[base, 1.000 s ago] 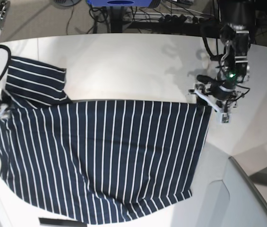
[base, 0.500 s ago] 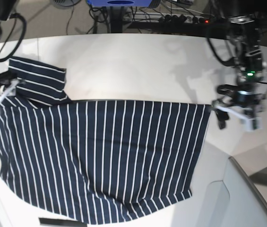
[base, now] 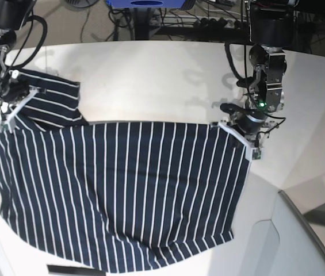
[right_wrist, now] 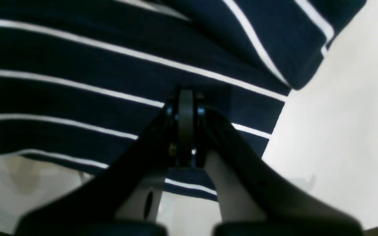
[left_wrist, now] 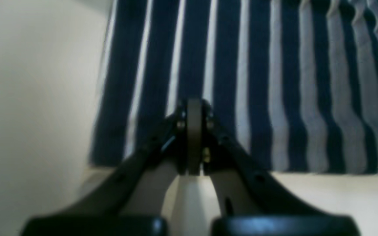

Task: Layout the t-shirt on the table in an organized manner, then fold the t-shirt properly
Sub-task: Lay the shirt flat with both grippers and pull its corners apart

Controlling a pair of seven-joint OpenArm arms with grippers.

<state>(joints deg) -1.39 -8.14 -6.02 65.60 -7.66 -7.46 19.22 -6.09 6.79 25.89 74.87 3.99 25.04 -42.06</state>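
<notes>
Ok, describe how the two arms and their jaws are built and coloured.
Both arms are black, jointed, with loose black cables looping beside them. Each carries a small green light near the wrist. The left gripper and right gripper have pale, whitish parts in the base view; the wrist views show dark curved jaws with small brass-coloured screws around a thin grey centre piece.

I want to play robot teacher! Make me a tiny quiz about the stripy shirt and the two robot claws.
1. True or false: the left gripper is shut over the t-shirt.
2. Which colour are the shirt's thin stripes: A red, B white, C yellow?
3. Fill in: the shirt lies on a white ____.

Key:
1. True. Its jaws are pressed together over the striped cloth near the hem; whether it pinches any cloth cannot be told. The right gripper is shut too.
2. B.
3. table.
</notes>
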